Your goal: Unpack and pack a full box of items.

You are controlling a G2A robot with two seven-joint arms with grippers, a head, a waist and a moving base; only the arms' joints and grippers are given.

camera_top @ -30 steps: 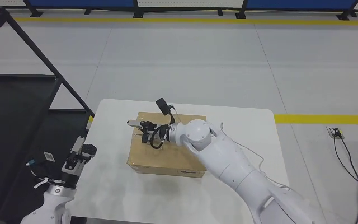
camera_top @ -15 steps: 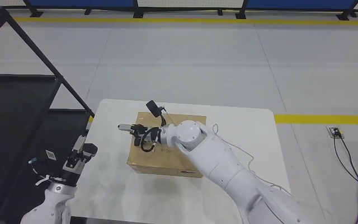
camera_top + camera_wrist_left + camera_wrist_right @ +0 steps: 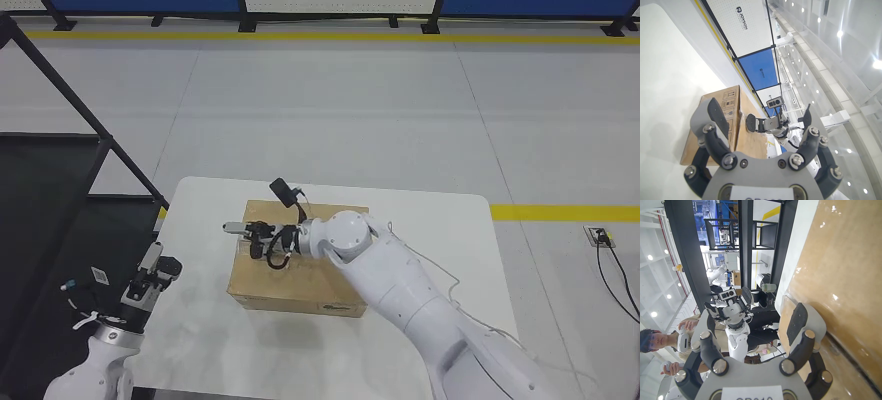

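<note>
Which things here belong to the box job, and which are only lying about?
Job: box, closed; right pincer, open at its top; left pincer, open, at the edge of the table.
Lying about: black rack; yellow floor line; floor socket.

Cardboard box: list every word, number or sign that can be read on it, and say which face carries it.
No words or numbers on the cardboard box can be read.
End face, left wrist view: a column of black handling symbols, the top one a pair of upward arrows; those below are too small to tell.
Long side face, top view: a small dark mark, too small to read.
Top face: no print visible.
</note>
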